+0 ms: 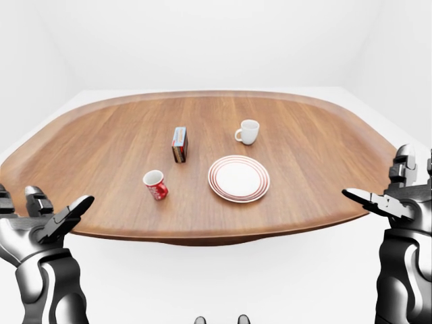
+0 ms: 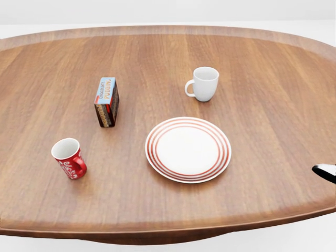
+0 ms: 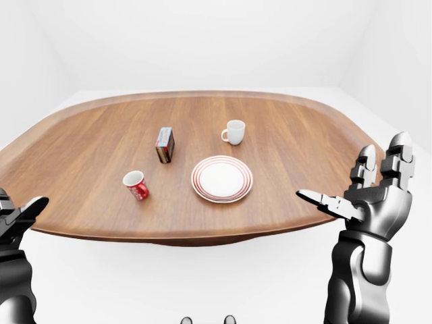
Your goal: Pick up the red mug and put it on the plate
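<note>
Nearest the camera, both arms are raised at the bottom corners of the eye views, short of the desk's [image 1: 101,223] near edge. The left hand [image 1: 42,221] sits at the lower left of the left-eye view, fingers spread and released, holding nothing. The right hand [image 3: 373,191] stands at the lower right of the right-eye view, palm up with its fingers [image 3: 398,158] pointing upward and one digit reaching toward the desk; it too is released and empty. In the head view only a small black and white tip of it shows at the right edge.

On the wooden oval desk, the red mug [image 2: 69,158] stands upright close to the near edge, at the left of the head view, its handle turned toward the lower right. To its right, and well apart from it, lies the plate [image 2: 188,149], white with red rings round the rim and nothing on it.

Farther in, a small carton [image 2: 106,101] stands on end, above the red mug and to the left of the plate. Beyond the plate, toward the upper right, a white mug [image 2: 203,83] stands upright with its handle to the left
</note>
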Motion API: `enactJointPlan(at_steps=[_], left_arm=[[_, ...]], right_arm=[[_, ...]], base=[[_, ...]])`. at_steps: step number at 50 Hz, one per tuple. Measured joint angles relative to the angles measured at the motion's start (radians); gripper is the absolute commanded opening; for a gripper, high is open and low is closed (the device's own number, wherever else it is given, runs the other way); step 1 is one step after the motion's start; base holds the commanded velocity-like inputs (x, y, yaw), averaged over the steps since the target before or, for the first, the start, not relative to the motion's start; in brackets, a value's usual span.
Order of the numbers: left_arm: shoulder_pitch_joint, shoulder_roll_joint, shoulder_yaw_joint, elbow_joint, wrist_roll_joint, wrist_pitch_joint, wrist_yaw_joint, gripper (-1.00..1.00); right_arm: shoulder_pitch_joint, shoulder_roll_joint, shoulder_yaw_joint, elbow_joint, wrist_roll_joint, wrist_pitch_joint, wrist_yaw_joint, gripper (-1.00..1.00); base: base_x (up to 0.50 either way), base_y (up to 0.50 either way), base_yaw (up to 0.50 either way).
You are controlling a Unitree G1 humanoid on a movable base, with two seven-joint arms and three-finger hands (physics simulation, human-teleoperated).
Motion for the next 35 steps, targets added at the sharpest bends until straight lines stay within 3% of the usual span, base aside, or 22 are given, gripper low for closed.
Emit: enactJointPlan(at_steps=[35], left_arm=[[-0.008, 0.002, -0.014, 0.031, 0.021, -0.004, -0.003, 1.0]], right_arm=[[0.002, 0.006, 0.011, -0.002, -0.024, 0.0, 0.01, 1.0]], base=[[0.29, 0.0, 0.0]])
